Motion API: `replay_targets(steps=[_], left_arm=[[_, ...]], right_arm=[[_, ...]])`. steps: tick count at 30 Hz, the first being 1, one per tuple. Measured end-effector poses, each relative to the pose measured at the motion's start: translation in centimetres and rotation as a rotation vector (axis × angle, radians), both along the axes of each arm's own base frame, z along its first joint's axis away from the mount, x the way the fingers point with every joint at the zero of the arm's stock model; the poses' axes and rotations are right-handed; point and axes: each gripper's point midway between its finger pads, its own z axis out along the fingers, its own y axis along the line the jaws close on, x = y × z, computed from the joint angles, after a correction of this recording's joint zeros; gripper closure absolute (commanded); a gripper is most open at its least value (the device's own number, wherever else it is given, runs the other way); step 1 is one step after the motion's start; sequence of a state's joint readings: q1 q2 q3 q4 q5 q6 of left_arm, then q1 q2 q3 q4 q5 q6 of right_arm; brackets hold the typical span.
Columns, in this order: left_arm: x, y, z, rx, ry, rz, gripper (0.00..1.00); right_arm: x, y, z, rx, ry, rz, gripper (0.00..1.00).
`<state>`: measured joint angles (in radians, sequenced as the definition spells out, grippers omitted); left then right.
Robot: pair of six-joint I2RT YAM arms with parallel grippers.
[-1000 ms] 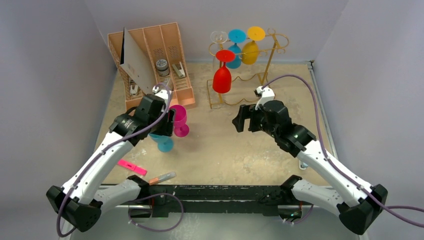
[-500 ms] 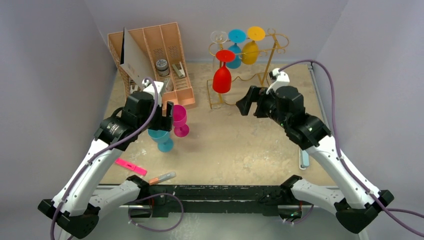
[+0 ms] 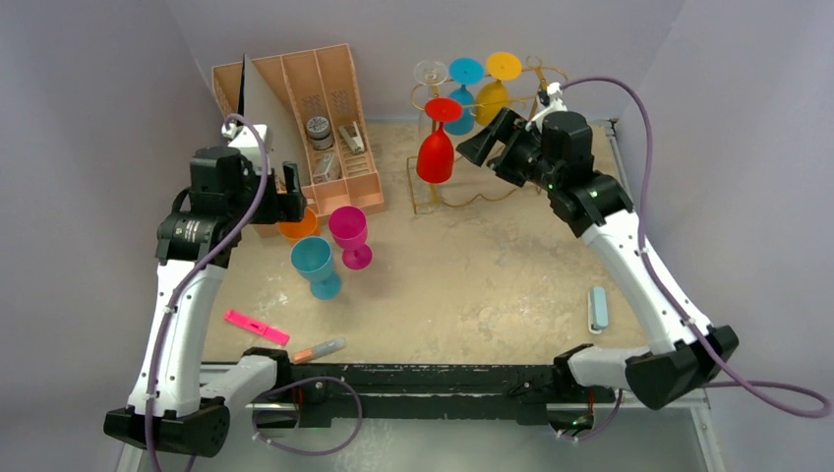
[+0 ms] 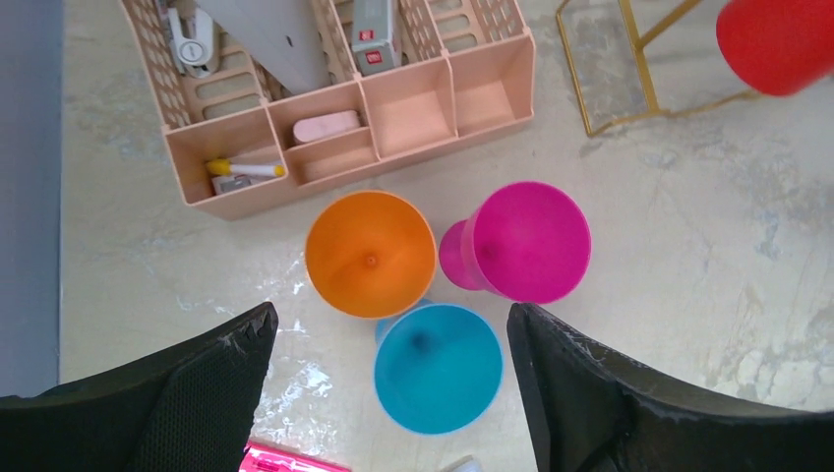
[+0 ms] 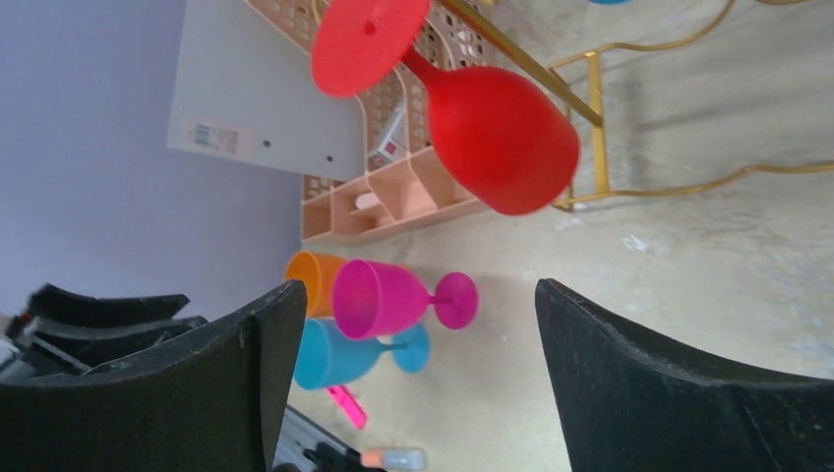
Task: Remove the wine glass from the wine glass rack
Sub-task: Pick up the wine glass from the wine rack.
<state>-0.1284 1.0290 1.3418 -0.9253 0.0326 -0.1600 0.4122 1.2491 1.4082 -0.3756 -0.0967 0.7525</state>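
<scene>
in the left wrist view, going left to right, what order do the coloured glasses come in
orange glass → blue glass → magenta glass → red glass, which is cut off at the top right corner

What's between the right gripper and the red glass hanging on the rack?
Nothing visible. The right gripper is open and faces the red glass, which hangs bowl-down from the gold rack. The wrist view shows only open air between them. The pink glass stands on the table beyond, not in the path.
</scene>
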Motion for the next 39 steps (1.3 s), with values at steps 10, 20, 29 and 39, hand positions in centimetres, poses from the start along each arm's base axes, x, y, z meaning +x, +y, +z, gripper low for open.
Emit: replay_targets(steps=[10, 20, 29, 39], left_arm=[[0.6, 2.7, 1.0, -0.088, -0.014, 0.136, 0.14], [-1.6, 2.4, 2.6, -0.168, -0.061, 0.18, 0.15], [-2.6, 1.6, 2.9, -0.202, -0.058, 0.157, 0.15], [-3.1, 0.9, 2.9, -0.222, -0.05, 0.123, 0.15]], right_arm=[[5.6, 2.5, 1.5, 0.163, -0.005, -0.072, 0.32], [9.1, 2.2, 1.8, 0.209, -0.037, -0.191, 0.48], [10.3, 3.1, 1.8, 0.248, -0.037, -0.195, 0.49], [10.7, 3.8, 1.0, 0.254, -0.022, -0.194, 0.6]])
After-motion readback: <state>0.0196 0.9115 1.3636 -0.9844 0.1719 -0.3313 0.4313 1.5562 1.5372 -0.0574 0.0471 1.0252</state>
